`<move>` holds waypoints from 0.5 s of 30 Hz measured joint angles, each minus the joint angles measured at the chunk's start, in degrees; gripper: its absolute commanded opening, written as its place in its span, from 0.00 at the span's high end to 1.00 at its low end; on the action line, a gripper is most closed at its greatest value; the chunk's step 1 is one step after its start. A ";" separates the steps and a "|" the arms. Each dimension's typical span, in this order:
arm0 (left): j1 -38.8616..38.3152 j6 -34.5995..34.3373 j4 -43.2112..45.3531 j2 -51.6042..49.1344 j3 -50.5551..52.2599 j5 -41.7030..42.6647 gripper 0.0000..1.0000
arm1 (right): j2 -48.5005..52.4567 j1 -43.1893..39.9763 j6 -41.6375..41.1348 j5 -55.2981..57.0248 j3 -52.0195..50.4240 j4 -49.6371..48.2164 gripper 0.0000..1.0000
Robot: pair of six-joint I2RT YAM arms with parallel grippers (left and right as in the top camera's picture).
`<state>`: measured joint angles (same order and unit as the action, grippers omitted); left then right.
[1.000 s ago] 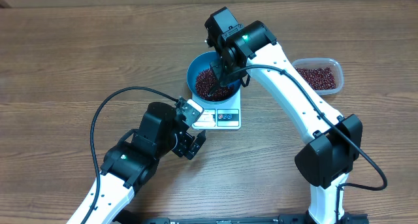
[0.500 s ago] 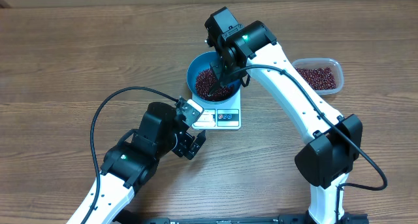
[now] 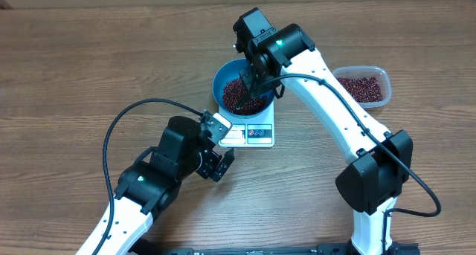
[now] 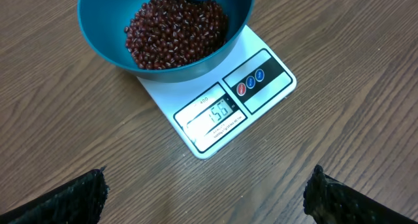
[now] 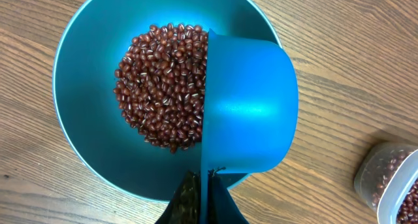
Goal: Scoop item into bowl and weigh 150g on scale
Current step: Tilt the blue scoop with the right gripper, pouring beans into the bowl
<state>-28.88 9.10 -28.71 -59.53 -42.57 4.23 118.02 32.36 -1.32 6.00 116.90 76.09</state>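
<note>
The left wrist view's top edge cuts off the bowl (image 4: 98,41); on the scale (image 4: 261,87), the display (image 4: 212,119) digits seem clear enough to read. The scoop (image 5: 248,113) hides some beans (image 5: 157,87).

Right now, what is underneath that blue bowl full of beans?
The bowl sits on a white scale; its display and round buttons stick out at one edge. The rest of the scale's top is hidden beneath the bowl.
</note>
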 measured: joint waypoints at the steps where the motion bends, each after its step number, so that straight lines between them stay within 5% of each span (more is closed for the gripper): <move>1: 0.00 0.00 0.00 -0.02 0.00 0.00 0.01 | 0.00 0.00 0.00 -0.02 0.00 0.02 0.96; 15: 0.00 0.00 0.00 0.00 0.00 0.00 0.00 | 0.00 -0.35 -1.86 -5.64 0.00 0.59 0.96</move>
<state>-28.88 9.10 -28.71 -59.53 -42.57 4.23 118.02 32.01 -3.18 0.36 116.90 76.69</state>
